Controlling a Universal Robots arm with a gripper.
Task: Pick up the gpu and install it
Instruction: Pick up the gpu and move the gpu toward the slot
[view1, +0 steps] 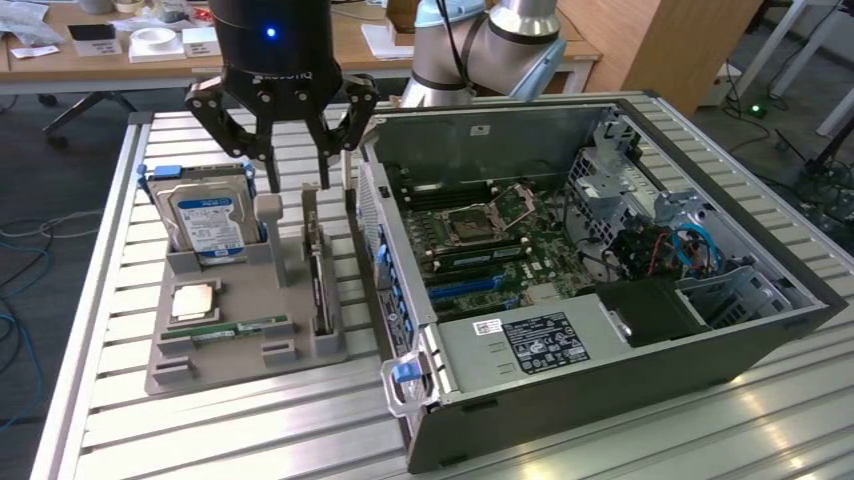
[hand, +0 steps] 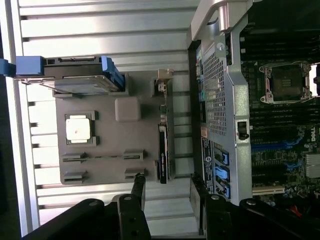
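You've got the gripper (view1: 299, 186) hanging over the gray holder (view1: 227, 352), fingers spread wide and holding nothing. Around it on that holder: the hard drive (view1: 207, 215) with the blue label stands upright at the holder's far end, a gray post (view1: 268, 212) rises just beside it under the gripper, the processor chip (view1: 196, 300) lies flat mid-holder, and the RAM stick (view1: 240, 328) lies in its slot nearer the holder's front end. The open computer case (view1: 587, 362) sits just beside the holder, its rear wall close along the holder's card side, so that flank is tight for you. The gpu (view1: 320, 285) stands on its thin edge in the slot along that same side of the holder, next to the case. Its long axis runs down the holder's length, parallel to the case wall, with the silver bracket end pointing toward the hard-drive end. From the wrist, the gpu (hand: 162, 150) lines up with the gap in the gripper (hand: 167, 181).
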